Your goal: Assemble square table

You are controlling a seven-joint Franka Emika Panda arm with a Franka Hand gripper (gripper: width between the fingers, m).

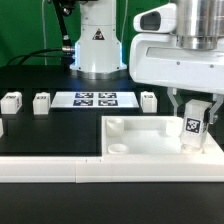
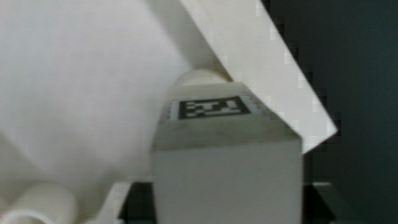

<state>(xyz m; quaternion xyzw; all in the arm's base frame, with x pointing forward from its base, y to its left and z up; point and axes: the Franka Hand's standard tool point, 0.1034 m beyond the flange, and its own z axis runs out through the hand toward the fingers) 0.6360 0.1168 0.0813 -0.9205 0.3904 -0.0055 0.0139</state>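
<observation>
The white tray-like square table top (image 1: pixel 150 137) lies on the black table at the exterior view's right, with a round socket in its near left corner. My gripper (image 1: pixel 195 118) is shut on a white leg block (image 1: pixel 194 128) with a black-white tag and holds it upright over the top's right part. In the wrist view the leg block (image 2: pixel 222 165) fills the space between my dark fingers (image 2: pixel 143 198), its tag facing the camera, with the table top (image 2: pixel 89 100) behind it. I cannot tell whether the leg touches the top. Three loose leg blocks (image 1: pixel 11 101), (image 1: pixel 41 101), (image 1: pixel 148 99) stand in a row behind.
The marker board (image 1: pixel 95 99) lies between the loose leg blocks. A long white border rail (image 1: pixel 60 170) runs along the front edge. The robot base (image 1: pixel 97 45) stands at the back. Part of another white block (image 1: pixel 2 127) shows at the left edge.
</observation>
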